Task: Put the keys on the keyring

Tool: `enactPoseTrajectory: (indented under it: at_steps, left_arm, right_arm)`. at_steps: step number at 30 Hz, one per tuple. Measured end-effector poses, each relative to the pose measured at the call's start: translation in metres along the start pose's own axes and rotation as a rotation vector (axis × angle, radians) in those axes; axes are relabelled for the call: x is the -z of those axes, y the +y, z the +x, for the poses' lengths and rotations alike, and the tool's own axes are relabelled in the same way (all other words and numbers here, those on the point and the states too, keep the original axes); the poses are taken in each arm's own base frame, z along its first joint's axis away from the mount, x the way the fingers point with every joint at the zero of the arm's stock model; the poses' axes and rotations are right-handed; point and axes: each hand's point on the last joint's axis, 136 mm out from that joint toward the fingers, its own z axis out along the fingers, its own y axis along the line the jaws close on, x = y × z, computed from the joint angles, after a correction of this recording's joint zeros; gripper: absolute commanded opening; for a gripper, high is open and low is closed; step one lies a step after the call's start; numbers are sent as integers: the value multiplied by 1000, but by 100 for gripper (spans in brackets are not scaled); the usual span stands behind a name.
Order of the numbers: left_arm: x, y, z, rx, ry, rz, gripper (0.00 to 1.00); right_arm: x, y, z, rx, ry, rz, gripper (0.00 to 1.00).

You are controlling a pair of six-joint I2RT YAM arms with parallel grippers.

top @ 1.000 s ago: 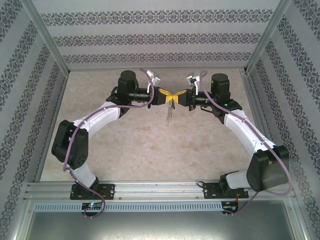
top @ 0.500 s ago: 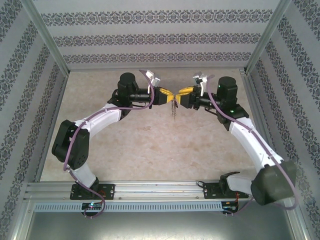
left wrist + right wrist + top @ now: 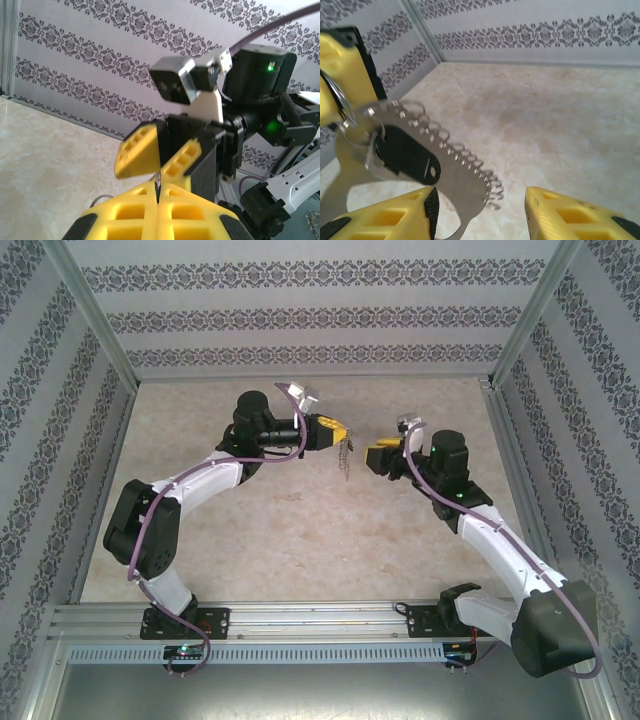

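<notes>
Nearest, along the bottom edge of the right wrist view: right gripper (image 3: 480, 197), yellow fingers spread wide, nothing pinched between them. Just beyond, apparently clear of both fingers: keyring (image 3: 451, 181), a grey loop slanting from the left edge down to lower centre, long axis upper left to lower right, jagged chain (image 3: 457, 150) along its upper side. In front of the loop, left of centre: key (image 3: 407, 160), black head lying against the grey metal, blade too hidden to make out. Seems hung from a small ring (image 3: 345, 125) at the loop's upper end; whether truly threaded onto the loop, cannot tell. Further up and left, at the frame's edge: left gripper (image 3: 157, 191), pressed together on the loop's top. Shown in the left wrist view as a thin metal edge nipped between two closed yellow pads at bottom centre. Beyond all that, bare table (image 3: 545, 115) and patterned wall (image 3: 545, 30).

Same relation in the top view: loop dangling at centre from the left arm's tips, right arm's tips across a gap to the right and slightly lower in frame. Left arm the nearer, holding; right arm free. Judging by this, any further approach best made from lower right toward upper left along the loop's slant, aiming at the black head rather than the chain.
</notes>
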Motion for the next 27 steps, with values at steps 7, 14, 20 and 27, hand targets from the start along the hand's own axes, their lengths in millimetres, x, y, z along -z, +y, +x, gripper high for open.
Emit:
enactPoseTrajectory:
  at_steps: [7,14,20,27]
  left_arm:
    - [1,2,-1,-5,-13,-14,0]
    - [1,1,-3,-8,-20,-15,0]
    - [1,1,-3,1,-21,-14,0]
    - [1,1,-4,11,-25,-12,0]
  right_arm:
    - [-6,7,31,16,33,37,50]
    - [-7,18,35,58,9,46,51]
    - [-8,20,32,72,-11,53,51]
    - [-16,22,26,86,-22,54,51]
